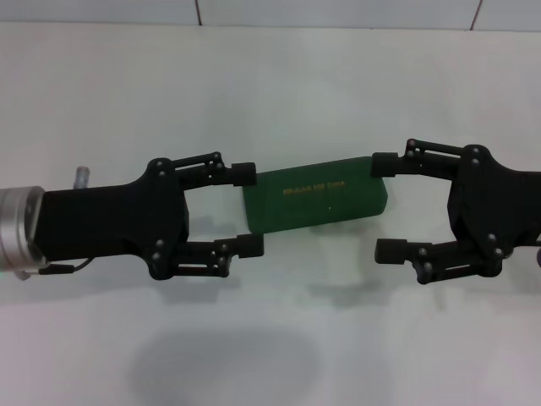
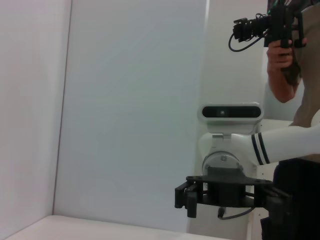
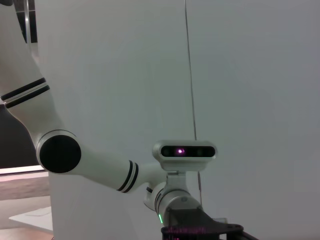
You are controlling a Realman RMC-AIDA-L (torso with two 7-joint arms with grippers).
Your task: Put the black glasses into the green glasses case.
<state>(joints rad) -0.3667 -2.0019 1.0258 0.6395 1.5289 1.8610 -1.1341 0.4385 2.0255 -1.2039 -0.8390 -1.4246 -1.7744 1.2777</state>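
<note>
The green glasses case point(image 1: 314, 201) lies closed on the white table point(image 1: 270, 85), lid up with gold lettering showing. The black glasses are not in view. My left gripper point(image 1: 248, 209) is open, its fingers point(image 1: 243, 172) high above the case's left end. My right gripper point(image 1: 385, 208) is open, facing the case's right end, one finger point(image 1: 385, 165) high above the far corner. Both grippers cast shadows on the table in front of them. The right gripper also shows far off in the left wrist view point(image 2: 192, 197).
A wall edge with tile seams point(image 1: 199, 13) runs behind the table. In the left wrist view a person point(image 2: 295, 75) holding a camera stands behind my body. My left wrist camera point(image 3: 184, 151) shows in the right wrist view.
</note>
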